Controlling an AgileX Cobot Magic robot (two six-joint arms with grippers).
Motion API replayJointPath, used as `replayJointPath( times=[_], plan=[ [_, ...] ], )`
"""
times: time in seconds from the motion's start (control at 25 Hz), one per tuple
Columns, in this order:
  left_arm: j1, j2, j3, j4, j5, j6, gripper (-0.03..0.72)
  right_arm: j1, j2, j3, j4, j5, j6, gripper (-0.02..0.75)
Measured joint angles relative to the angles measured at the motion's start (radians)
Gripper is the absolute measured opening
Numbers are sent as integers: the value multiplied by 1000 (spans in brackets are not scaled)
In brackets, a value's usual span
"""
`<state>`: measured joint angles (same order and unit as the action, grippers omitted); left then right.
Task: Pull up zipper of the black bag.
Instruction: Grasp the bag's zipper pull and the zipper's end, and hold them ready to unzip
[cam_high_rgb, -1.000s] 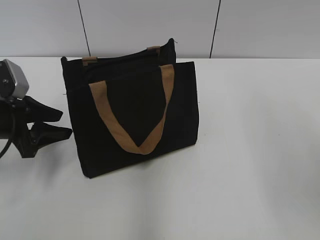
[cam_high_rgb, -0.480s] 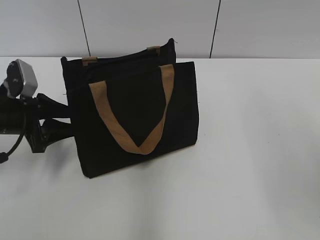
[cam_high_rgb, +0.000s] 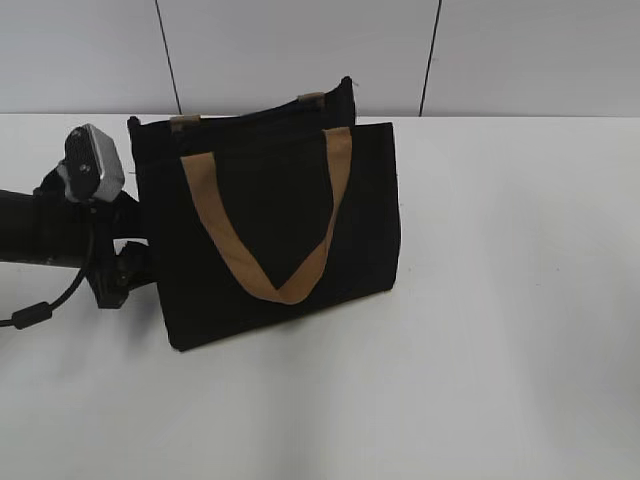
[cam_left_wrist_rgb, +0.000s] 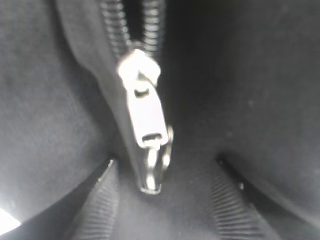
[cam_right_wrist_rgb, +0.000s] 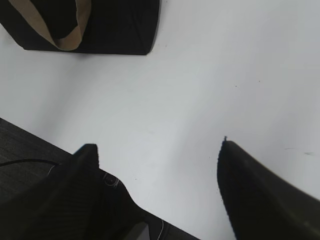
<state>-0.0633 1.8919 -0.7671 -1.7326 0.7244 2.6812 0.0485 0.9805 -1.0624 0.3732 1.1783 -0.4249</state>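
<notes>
Left hand (cam_high_rgb: 125, 268) presses against the near end of the black bag (cam_high_rgb: 270, 220), its fingers (cam_left_wrist_rgb: 100, 200) spread apart, with the silver zipper (cam_left_wrist_rgb: 145, 135) hanging between and just ahead of them, unclasped. Right hand (cam_right_wrist_rgb: 160, 185) hovers over the white worktop (cam_right_wrist_rgb: 200, 75), fingers apart and holding nothing, with the bag well ahead of it.

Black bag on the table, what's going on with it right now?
The left gripper is at the left end of the black bag, fingers spread on either side of the silver zipper, not closed on it. The right gripper hangs open over bare table, away from the bag.
</notes>
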Motion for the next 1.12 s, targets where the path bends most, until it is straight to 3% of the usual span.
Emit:
replayJointPath(
  times=[0.12, 0.24, 0.44, 0.6, 0.8, 1.12],
  plan=[
    [-5, 0, -8, 0, -22, 0, 438, 0, 0, 0, 1, 0, 0, 557],
    [-5, 0, -9, 0, -32, 0, 365, 0, 0, 0, 1, 0, 0, 557],
    [-6, 0, -9, 0, -32, -6, 83, 0, 0, 0, 2, 0, 0, 557],
    [-6, -18, -9, 0, -52, -70, 75, 0, 0, 0, 15, -12, -4, 557],
    [-8, -121, -9, -1, -219, -140, 75, 0, 0, 0, 47, -28, -21, 557],
    [-8, -308, -4, -1, -346, -156, 75, 0, 0, 0, 109, -81, -58, 557]
  ],
)
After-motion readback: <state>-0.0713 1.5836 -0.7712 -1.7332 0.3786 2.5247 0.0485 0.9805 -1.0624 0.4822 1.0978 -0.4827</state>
